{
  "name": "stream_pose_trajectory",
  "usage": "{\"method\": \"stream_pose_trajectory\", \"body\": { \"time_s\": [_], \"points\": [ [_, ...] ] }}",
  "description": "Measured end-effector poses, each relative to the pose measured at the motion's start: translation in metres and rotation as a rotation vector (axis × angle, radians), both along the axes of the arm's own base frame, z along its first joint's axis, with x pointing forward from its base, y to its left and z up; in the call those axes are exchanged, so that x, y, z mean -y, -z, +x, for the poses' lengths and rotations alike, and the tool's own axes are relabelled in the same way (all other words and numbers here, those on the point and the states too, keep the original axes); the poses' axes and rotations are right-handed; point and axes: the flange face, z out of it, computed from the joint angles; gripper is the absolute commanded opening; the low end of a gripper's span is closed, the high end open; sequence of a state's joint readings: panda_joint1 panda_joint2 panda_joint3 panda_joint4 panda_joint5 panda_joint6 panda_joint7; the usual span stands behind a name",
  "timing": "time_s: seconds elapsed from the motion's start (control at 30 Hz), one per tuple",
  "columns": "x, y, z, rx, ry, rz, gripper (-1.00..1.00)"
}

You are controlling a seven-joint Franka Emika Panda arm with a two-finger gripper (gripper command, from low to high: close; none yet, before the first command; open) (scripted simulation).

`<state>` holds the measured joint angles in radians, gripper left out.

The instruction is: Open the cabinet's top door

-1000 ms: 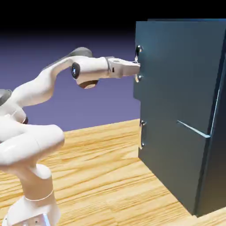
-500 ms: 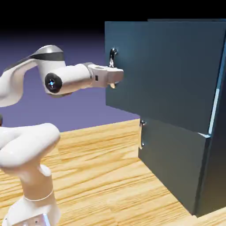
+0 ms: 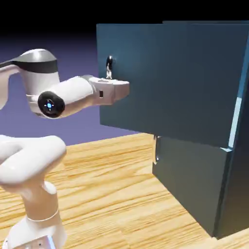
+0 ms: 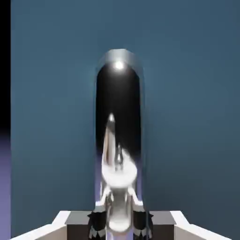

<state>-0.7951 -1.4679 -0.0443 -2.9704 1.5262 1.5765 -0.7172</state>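
Silver metal sits between my fingertips (image 4: 97,225): the claw (image 4: 120,223) is clenched on the upright bar handle (image 4: 118,98) of the top door. Hand view: the handle rises from the grip toward the upper middle, glossy, with dark reflections and one bright spot near its upper end. Behind it, the blue face of the door fills most of the view; a narrow strip of black and violet shows along the left border.

Exterior view: the claw is at the door's free edge side, my wrist tilted slightly, the upper end of the handle visible above the fingers. Lower end of the handle: hidden behind the claw.

Position of the top door (image 3: 175,82): ajar, swung outward toward me, its free edge well past the lower door (image 3: 189,172) on the exterior view's left. Near its far vertical edge, a pale bright strip (image 3: 235,122) shows beside the cabinet (image 3: 239,189).

Lower door: flush with the cabinet front, its own small handle (image 3: 156,149) just under the top door's bottom edge.

Further out: my white arm (image 3: 36,160) reaches in from the left; pale wood-grain table (image 3: 107,180) below; violet backdrop (image 3: 80,129) fading to black above.
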Motion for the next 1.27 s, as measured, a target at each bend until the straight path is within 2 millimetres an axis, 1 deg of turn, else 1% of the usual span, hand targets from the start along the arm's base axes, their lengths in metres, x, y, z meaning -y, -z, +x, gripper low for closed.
{"method": "stream_pose_trajectory", "body": {
  "time_s": [0.13,0.23,0.43,0.6,0.8,0.97,1.1,1.27],
  "points": [
    [0.028,0.000,-0.013,0.000,-0.073,0.000,-1.00],
    [0.053,0.000,-0.022,0.000,-0.136,0.000,-1.00],
    [0.110,0.000,-0.037,0.000,-0.274,0.000,-1.00],
    [0.162,0.000,-0.043,0.000,-0.397,0.000,-1.00],
    [0.221,0.000,-0.043,0.000,-0.535,0.000,-1.00],
    [0.262,0.000,-0.037,0.000,-0.633,0.000,-1.00],
    [0.285,0.000,-0.033,0.000,-0.689,0.000,-1.00],
    [0.305,0.000,-0.027,0.000,-0.738,0.000,-1.00]
  ]
}}
